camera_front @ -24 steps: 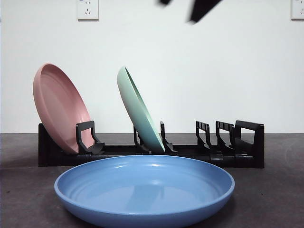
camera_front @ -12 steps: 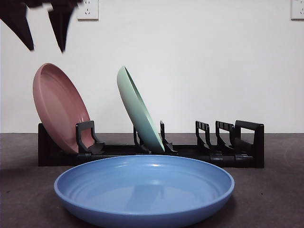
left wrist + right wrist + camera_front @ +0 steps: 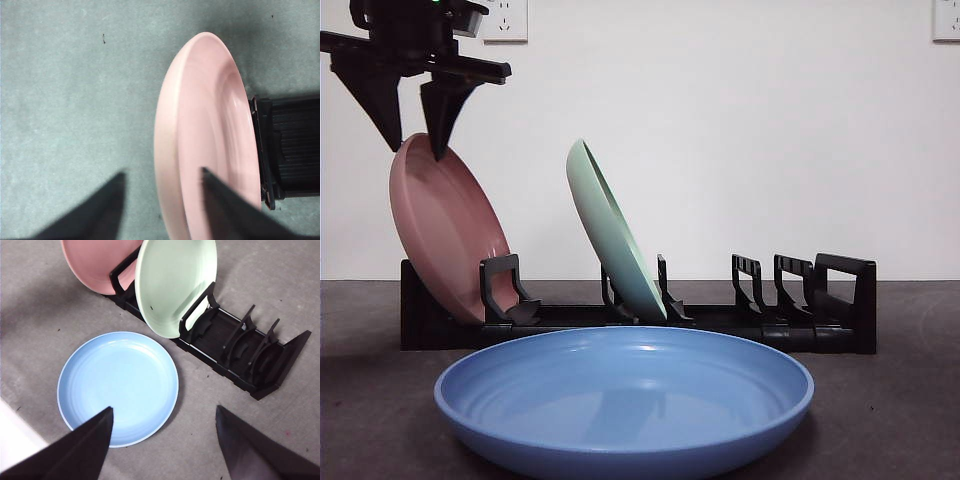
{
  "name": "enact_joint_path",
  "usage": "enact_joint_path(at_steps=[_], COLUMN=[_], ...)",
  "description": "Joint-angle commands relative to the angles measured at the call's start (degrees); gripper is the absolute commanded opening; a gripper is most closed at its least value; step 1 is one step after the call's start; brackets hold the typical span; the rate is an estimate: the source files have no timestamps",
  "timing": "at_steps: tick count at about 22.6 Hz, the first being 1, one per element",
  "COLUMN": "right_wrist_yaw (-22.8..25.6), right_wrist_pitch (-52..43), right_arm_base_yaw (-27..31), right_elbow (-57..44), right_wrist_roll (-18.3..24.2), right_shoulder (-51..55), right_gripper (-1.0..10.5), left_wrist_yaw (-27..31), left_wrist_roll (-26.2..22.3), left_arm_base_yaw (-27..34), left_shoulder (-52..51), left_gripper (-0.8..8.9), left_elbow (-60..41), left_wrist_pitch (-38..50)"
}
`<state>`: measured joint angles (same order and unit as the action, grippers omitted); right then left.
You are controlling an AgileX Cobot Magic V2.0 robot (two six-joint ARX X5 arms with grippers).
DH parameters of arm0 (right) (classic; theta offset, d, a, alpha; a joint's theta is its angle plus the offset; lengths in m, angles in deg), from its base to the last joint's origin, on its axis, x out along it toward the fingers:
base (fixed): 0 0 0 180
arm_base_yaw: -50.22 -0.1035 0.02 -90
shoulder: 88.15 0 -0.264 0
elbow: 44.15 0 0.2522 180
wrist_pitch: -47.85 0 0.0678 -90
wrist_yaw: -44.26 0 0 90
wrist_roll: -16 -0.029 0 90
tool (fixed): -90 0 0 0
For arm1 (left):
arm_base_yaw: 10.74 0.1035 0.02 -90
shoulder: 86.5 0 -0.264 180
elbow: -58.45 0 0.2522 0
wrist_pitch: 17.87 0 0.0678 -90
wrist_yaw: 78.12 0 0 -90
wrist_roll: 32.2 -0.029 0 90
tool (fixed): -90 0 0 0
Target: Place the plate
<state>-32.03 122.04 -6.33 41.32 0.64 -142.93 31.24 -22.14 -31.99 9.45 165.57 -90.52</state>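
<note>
**Gripper drops down over the pink plate**

Down has come the left gripper (image 3: 417,150) since half a second ago. Its two black jaws are spread apart, one on each side of a plate's top edge, and they hold nothing.

Nearest, the blue plate (image 3: 624,400) lies flat on the table (image 3: 890,420). Behind it stands the black rack (image 3: 800,315). The pink plate (image 3: 445,235) leans in the rack's end slot. The green plate (image 3: 610,235) leans further along.

The right gripper (image 3: 162,440) waits high up, wide open and empty.
</note>
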Motion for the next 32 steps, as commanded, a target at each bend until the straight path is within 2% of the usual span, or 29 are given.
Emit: enact_joint_path(at_steps=[1, 2, 4, 5, 8, 13, 17, 19, 22, 27, 32], right_wrist_yaw=[0.28, 0.28, 0.28, 0.28, 0.28, 0.31, 2.12, 3.08, 3.30, 3.30, 4.52], right_wrist_pitch=[-0.09, 0.00, 0.04, 0.07, 0.11, 0.09, 0.15, 0.35, 1.07, 2.21, 2.45], right_arm_base_yaw=[-0.57, -0.57, -0.57, -0.57, -0.57, -0.57, -0.59, -0.59, -0.59, -0.59, -0.59], right_elbow=[1.07, 1.07, 1.07, 1.07, 1.07, 1.07, 1.07, 1.07, 1.07, 1.07, 1.07], right_wrist_roll=[-0.74, -0.74, -0.74, -0.74, -0.74, -0.72, -0.70, -0.70, -0.70, -0.72, -0.72], right_shoulder=[-0.46, -0.46, -0.46, -0.46, -0.46, -0.46, -0.44, -0.44, -0.44, -0.44, -0.44], right_gripper=[3.3, 3.3, 3.3, 3.3, 3.3, 3.3, 3.3, 3.3, 3.3, 3.3, 3.3], left_wrist_yaw=[0.37, 0.42, 0.63, 0.63, 2.51, 11.26, 11.65, 11.63, 9.70, -2.14, -2.56], left_wrist_roll=[-0.13, -0.13, -0.17, -0.17, -0.39, -3.45, -4.70, -4.52, -3.30, -0.92, 1.40], left_arm_base_yaw=[-0.31, -0.31, -0.31, -0.33, -0.48, -0.46, -0.17, -0.17, -0.17, -0.20, -1.66], left_shoulder=[1.09, 1.09, 1.07, 1.07, 1.07, 1.07, 0.74, -0.68, -3.93, -10.47, -18.88], left_gripper=[1.13, 1.07, 0.16, 0.09, 0.09, 0.09, 0.09, 0.09, 0.09, 0.09, 0.08], left_elbow=[1.66, 1.75, 2.34, 2.93, 5.55, 14.91, 24.98, 26.75, 26.08, 24.04, 14.34], left_wrist_pitch=[0.17, 0.13, 0.02, -0.09, -1.49, -10.75, -19.37, -22.53, -24.22, -24.20, -24.17])
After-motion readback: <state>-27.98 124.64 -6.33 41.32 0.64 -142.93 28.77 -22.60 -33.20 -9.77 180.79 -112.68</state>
